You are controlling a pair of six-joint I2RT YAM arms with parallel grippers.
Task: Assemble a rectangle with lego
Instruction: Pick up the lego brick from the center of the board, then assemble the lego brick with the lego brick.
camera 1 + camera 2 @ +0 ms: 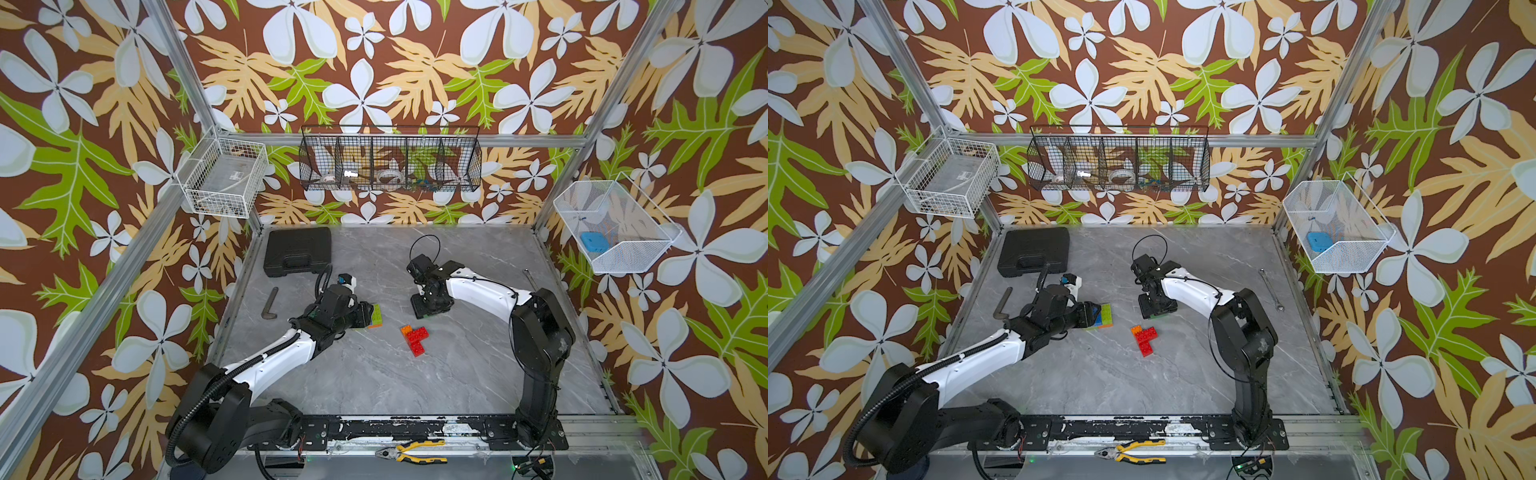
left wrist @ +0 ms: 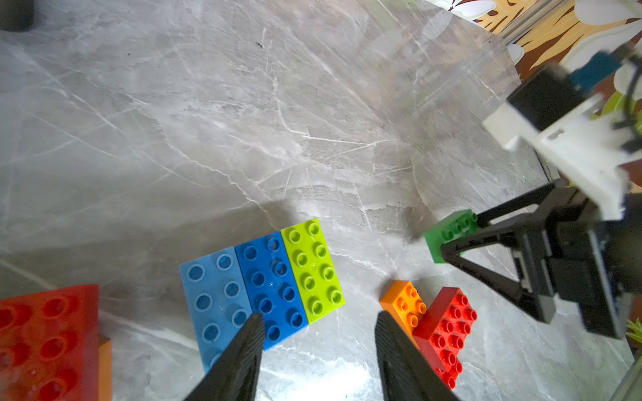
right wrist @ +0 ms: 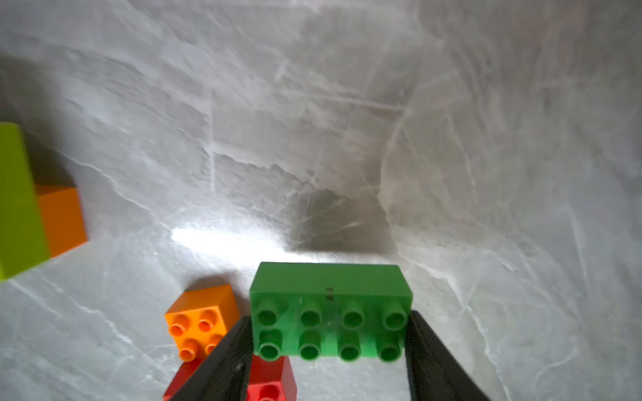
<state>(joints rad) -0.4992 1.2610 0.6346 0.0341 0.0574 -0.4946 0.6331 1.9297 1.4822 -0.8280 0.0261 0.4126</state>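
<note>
My right claw (image 3: 330, 319) clamps the green brick (image 3: 330, 283) by its short ends, long axis across my fingers, mid-worktop (image 1: 415, 382). The blue-and-lime slab (image 2: 267, 277) lies toward the left edge, under my open, empty left claw (image 2: 319, 316); I judge the carry goes that way.
</note>
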